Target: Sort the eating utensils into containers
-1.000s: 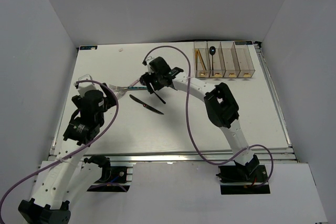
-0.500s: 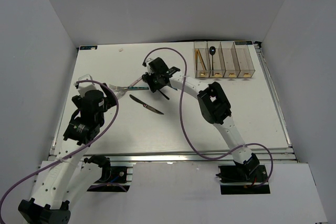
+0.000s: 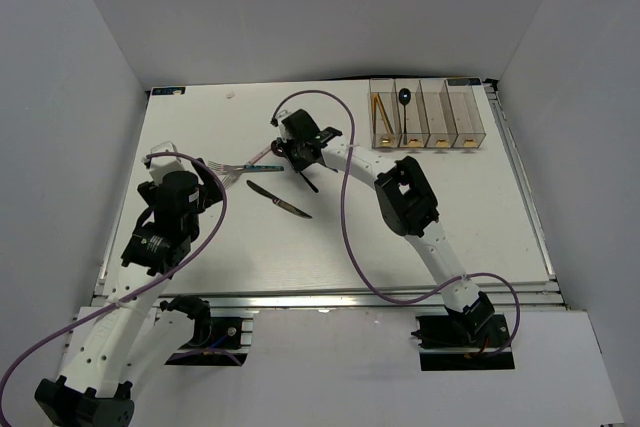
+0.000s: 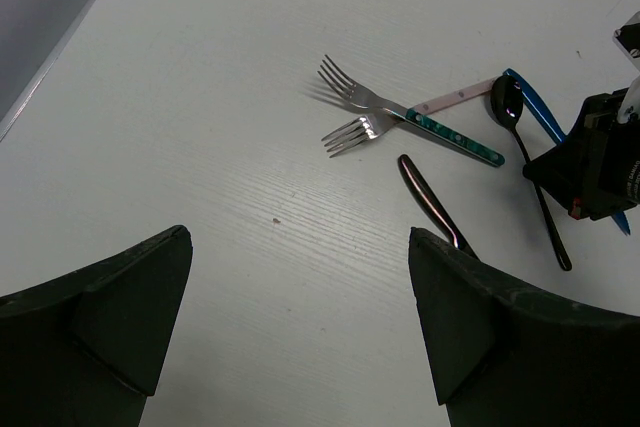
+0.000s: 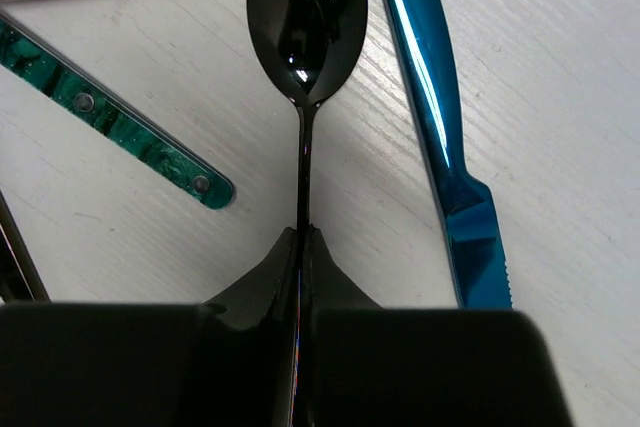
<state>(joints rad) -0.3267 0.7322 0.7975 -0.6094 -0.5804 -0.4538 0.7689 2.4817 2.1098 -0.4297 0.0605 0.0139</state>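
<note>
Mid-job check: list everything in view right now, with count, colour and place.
Bins: four, clear, joined row at far right of table.
Chopsticks: apparently two, orange, leftmost bin.
Binned spoon: one, black, second bin from left.
Forks: two, silver tines, green and pink handles, crossed mid-table.
Loose spoon: one, black, beside the forks' handles.
Blue knife: one, right beside loose spoon.
Dark knife: one, nearer the arms than the forks.
Left pincer: open, short of forks.
Right pincer: shut on loose spoon's stem.
</note>
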